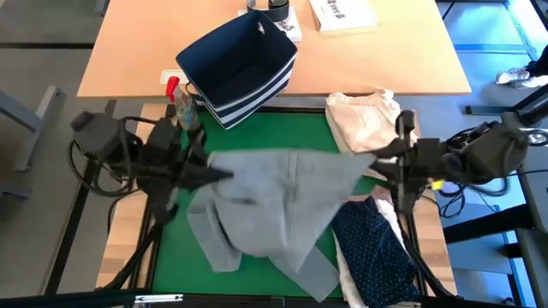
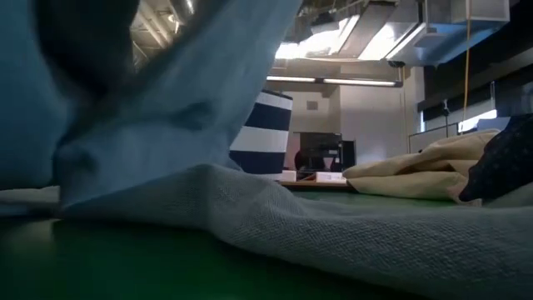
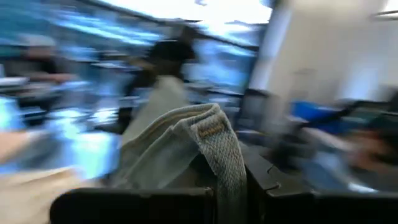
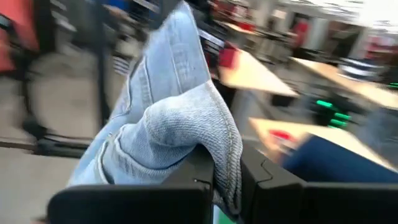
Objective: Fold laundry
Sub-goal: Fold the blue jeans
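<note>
The light grey jeans (image 1: 274, 201) hang spread between my two grippers above the green mat (image 1: 257, 128). My left gripper (image 1: 221, 174) is shut on their left end and my right gripper (image 1: 373, 162) on their right end, both pointing level toward each other. The jeans' lower part (image 2: 350, 229) lies on the mat. A navy white-dotted shirt (image 1: 377, 248) lies on a white garment (image 1: 349, 278) at the near right, under the jeans' edge. My left gripper pinches a folded edge of the jeans (image 3: 225, 163) between its two fingers, near a stitched band with a small label (image 3: 210, 130). It comes level from the table's left. The cloth runs away from the fingers, lifted, toward the other gripper. My right gripper pinches a thick seamed edge of the jeans (image 4: 229, 163) between its two fingers, level from the table's right. The denim bunches up just ahead of the fingers (image 4: 168, 127). The held end is lifted off the mat, and the rest hangs down.
A cream-beige cloth bundle (image 1: 364, 120) lies at the mat's far right corner. A navy bin with white stripes (image 1: 240, 64) stands tilted at the mat's far edge on the wooden table (image 1: 128, 51). A red-capped item (image 1: 174, 85) lies left of the bin.
</note>
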